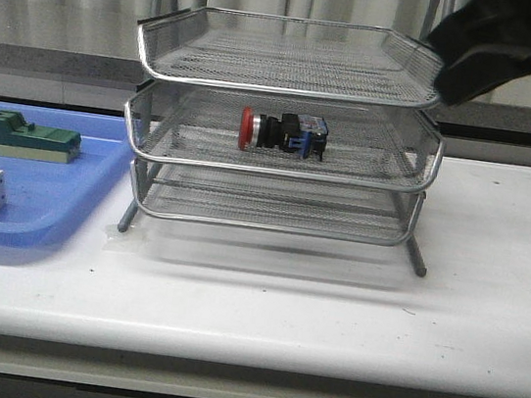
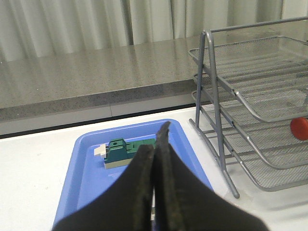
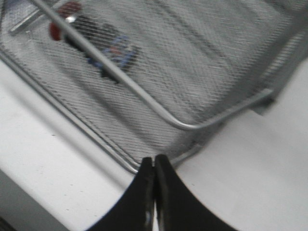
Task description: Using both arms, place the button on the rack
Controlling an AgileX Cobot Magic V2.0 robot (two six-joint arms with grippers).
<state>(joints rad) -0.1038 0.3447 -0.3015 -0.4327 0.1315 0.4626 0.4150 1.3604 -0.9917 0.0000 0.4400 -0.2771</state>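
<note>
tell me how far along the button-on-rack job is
Done: the button lies on its side in the middle tray of the rack, with nothing gripping it. In hand: nothing; the left gripper is shut and empty over the blue tray, and the right gripper is shut and empty near the rack's corner. Left: probably only pulling the arms clear.

Right wrist view: motion blur softens the button (image 3: pixel 91 41) and the rack (image 3: pixel 192 72) mesh. Left wrist view: only the button's red cap shows, cut by the frame edge. Front view: the right arm (image 1: pixel 505 45) is cropped at the top corner.
</note>
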